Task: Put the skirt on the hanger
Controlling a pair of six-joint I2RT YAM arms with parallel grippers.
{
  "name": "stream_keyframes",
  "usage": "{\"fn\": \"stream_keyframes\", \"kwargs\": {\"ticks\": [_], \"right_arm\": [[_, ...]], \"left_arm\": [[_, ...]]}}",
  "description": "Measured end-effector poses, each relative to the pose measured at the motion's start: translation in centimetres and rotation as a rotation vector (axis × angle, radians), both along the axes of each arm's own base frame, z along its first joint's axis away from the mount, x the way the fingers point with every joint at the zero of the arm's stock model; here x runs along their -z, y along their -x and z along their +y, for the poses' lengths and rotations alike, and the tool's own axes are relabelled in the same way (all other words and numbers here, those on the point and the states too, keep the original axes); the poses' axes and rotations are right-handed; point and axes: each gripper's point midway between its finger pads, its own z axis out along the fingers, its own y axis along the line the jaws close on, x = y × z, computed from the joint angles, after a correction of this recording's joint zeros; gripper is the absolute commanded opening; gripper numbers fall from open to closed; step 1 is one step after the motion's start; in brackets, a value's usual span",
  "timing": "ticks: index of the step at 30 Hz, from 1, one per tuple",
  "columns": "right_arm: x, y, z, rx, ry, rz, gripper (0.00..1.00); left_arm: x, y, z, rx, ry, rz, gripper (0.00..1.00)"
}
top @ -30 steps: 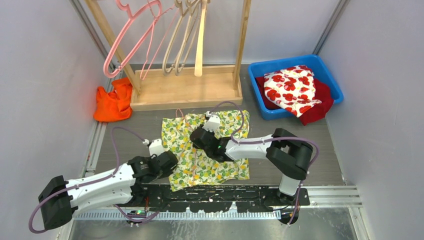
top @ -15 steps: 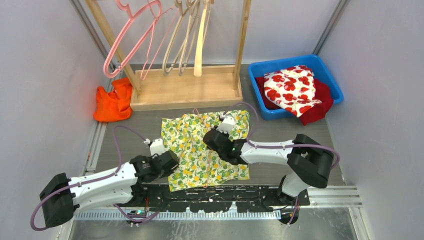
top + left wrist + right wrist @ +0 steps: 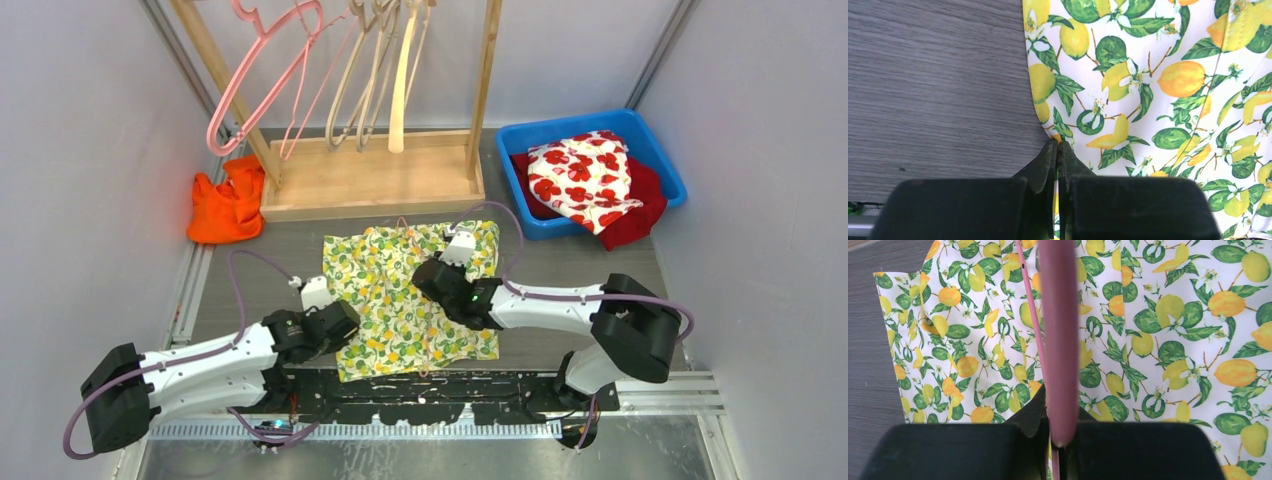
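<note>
Grey wood-grain surface (image 3: 580,265), boxed in by pale walls. Spread flat on it, a lemon-print skirt (image 3: 385,290), with a wooden rack (image 3: 370,185) just beyond its far edge. At the skirt's near left edge, left hand (image 3: 1057,147) closed tight, seemingly nipping the hem, likely to pin the cloth against sliding. Over the skirt's far middle, right hand (image 3: 1060,407) clamped on a pink hanger (image 3: 1058,315), held low along the cloth, probably ready for feeding into the waistband. Skirt not yet on the hanger.
</note>
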Motion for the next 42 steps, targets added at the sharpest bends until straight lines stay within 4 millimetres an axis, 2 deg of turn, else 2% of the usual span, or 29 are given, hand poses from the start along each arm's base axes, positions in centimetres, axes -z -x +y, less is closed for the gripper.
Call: {"fn": "stream_keyframes", "kwargs": {"ticks": [5,9,12,22,28,33,42], "right_arm": [[-0.6,0.2,-0.3,-0.022,0.032,0.001,0.01],[-1.2,0.4,-0.4,-0.051,0.066,0.007,0.01],[-1.8,0.7,-0.3,-0.078,0.092,0.01,0.01],[-4.5,2.0,-1.6,-0.136,0.164,0.001,0.01],[-5.4,2.1,-2.4,-0.147,0.201,-0.013,0.01],[-6.6,2.4,-2.9,-0.165,0.211,-0.033,0.01],[-9.2,2.5,-1.2,-0.228,0.208,-0.084,0.01]], "left_arm": [[0.0,0.0,0.0,0.0,0.0,0.0,0.0],[-0.1,0.0,0.0,0.0,0.003,-0.002,0.07],[-0.2,0.0,0.1,-0.001,0.007,-0.006,0.08],[-1.4,-0.1,0.7,-0.008,0.032,-0.047,0.1],[-2.0,-0.1,1.0,-0.01,0.034,-0.059,0.22],[-2.7,-0.3,0.9,-0.005,0.032,-0.071,0.28],[-5.4,-1.4,-0.1,0.022,0.04,-0.116,0.28]]}}
